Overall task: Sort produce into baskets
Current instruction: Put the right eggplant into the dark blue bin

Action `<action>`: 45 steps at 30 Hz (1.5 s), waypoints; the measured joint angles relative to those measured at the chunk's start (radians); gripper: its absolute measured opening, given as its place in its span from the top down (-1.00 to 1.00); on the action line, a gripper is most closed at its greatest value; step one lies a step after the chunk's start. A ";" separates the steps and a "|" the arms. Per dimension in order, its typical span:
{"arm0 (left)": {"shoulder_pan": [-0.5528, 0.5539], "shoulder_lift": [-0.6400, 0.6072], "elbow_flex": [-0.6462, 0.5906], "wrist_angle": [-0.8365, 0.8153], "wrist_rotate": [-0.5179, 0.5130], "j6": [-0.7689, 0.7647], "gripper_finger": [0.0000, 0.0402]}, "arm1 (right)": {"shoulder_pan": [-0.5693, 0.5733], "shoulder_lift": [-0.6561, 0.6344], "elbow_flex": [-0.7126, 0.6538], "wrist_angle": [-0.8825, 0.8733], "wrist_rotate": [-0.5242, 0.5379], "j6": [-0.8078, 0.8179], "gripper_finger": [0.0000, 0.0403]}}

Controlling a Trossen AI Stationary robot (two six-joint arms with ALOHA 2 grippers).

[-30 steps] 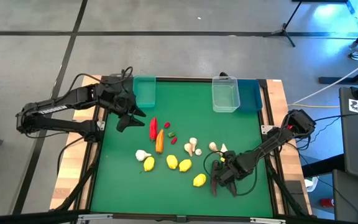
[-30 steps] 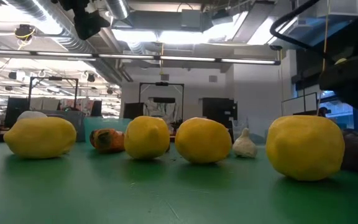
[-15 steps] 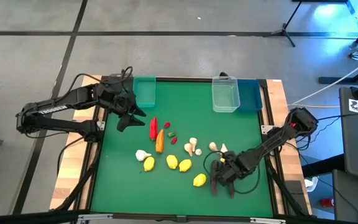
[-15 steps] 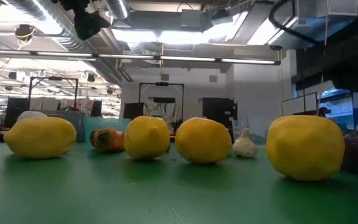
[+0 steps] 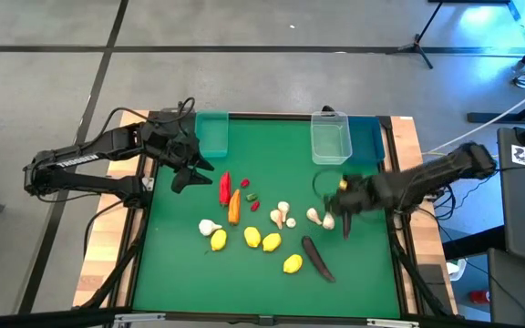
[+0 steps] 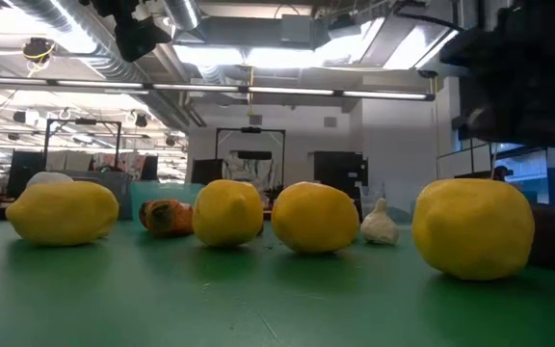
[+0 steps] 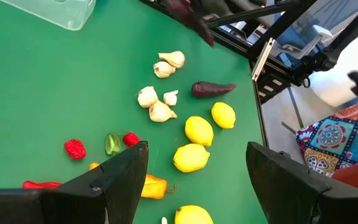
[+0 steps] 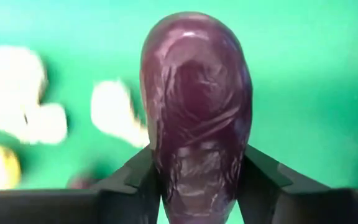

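Eggplant (image 8: pixel 194 112) is sitting clamped in your right pincer (image 5: pixel 346 211), fingers pressing both of its sides in the right wrist view. From above, that pincer is hanging over the right part of the green counter (image 5: pixel 272 164), just beside the garlic bulbs (image 5: pixel 315 216), below the clear bin (image 5: pixel 330 142). You are leaving a second eggplant (image 5: pixel 316 258) lying on the counter near the front, just right of the nearest lemon (image 5: pixel 292 264).

Your left pincer (image 5: pixel 188 169) is waiting near the back left corner, by the teal bin (image 5: pixel 212 133), fingers (image 7: pixel 120 171) spread wide with nothing between them. A dark bin (image 5: pixel 168 137) is showing only partly behind that arm. The blue bin (image 5: pixel 366 140) is standing touching the clear one on its right.

Remaining produce is lying mid-counter: red pepper (image 5: pixel 224 188) beside an orange pepper, small red berries (image 5: pixel 251 200) and a green piece (image 7: pixel 112 143) near them, three more lemons (image 5: pixel 252 238) in a loose row, and one garlic bulb (image 5: pixel 208 227) at the row's left end. All four bins are looking empty from above.
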 joint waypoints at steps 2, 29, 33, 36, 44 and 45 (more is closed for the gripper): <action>0.000 0.000 0.000 0.000 0.000 0.005 -0.33 | -0.105 -0.052 0.000 -0.024 0.049 -0.086 0.26; 0.001 0.001 0.000 0.003 -0.044 0.013 -0.33 | -1.237 0.032 0.017 0.231 -0.012 -1.077 0.16; 0.001 0.001 0.000 0.006 -0.058 0.008 -0.33 | -1.240 0.084 0.025 0.251 0.018 -0.986 0.16; 0.001 0.001 0.000 0.007 -0.060 0.005 -0.33 | -1.238 0.119 0.025 0.273 0.054 -0.964 0.15; 0.001 0.001 0.000 0.007 -0.060 0.004 -0.33 | -1.240 0.171 0.025 0.314 0.135 -0.956 0.15; 0.001 0.001 0.000 0.007 -0.060 0.004 -0.33 | -1.240 0.172 0.025 0.313 0.127 -0.960 0.15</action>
